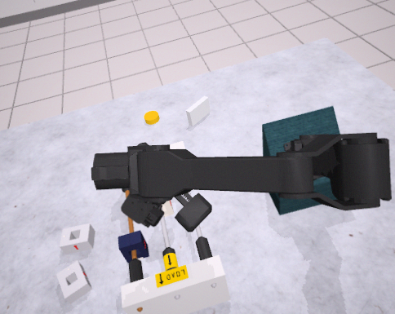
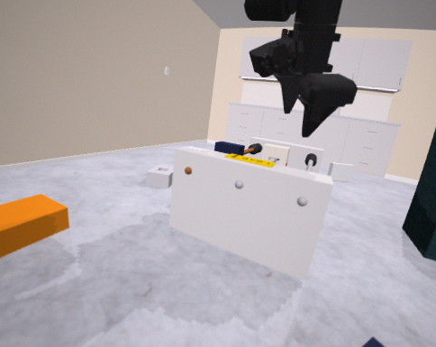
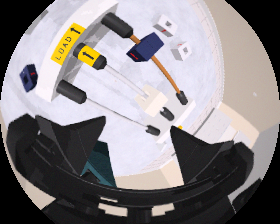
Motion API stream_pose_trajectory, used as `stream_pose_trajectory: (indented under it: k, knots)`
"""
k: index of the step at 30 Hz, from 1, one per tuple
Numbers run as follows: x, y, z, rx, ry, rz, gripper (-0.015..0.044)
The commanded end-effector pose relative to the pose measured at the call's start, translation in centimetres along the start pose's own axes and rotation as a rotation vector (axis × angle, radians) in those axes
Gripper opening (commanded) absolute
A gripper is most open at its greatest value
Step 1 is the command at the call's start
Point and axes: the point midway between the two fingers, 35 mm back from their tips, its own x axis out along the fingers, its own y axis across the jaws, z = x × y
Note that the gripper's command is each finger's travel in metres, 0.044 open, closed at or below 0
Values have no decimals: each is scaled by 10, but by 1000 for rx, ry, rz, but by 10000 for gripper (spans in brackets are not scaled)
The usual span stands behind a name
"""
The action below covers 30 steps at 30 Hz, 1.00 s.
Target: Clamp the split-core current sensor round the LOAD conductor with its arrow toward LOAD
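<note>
I'm hovering over the wires with my fingers [image 1: 193, 212] [image 2: 320, 106] wide open and nothing between them. The cream block [image 1: 167, 207] [image 2: 276, 152] [image 3: 149, 101], which I'm taking for the sensor, is sitting around the middle wire [image 1: 165, 235] [image 2: 273, 159] [image 3: 122, 80], in line with the LOAD label [image 1: 172, 276] [image 2: 249, 159] [image 3: 67, 44]. I can't tell whether it's latched or read its arrow. If it needs squeezing, I should be lining up squarely across both halves, pressing evenly, then opening wide before lifting straight off, sparing the neighbouring wires.

From the top, my arm [image 1: 233, 174] [image 2: 317, 25] is partly covering the block; the wrist view is showing its place on the wire, and the exterior view the height of my fingertips above it.
</note>
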Motion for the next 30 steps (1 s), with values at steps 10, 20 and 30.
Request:
stream_pose_trajectory:
  k: [10,20,30]
  knots:
    - [-19,45,-15,985,-316,-295,440]
    - [-25,56,-21,1387,-554,-252,440]
    - [-28,60,-23,1619,-664,-180,440]
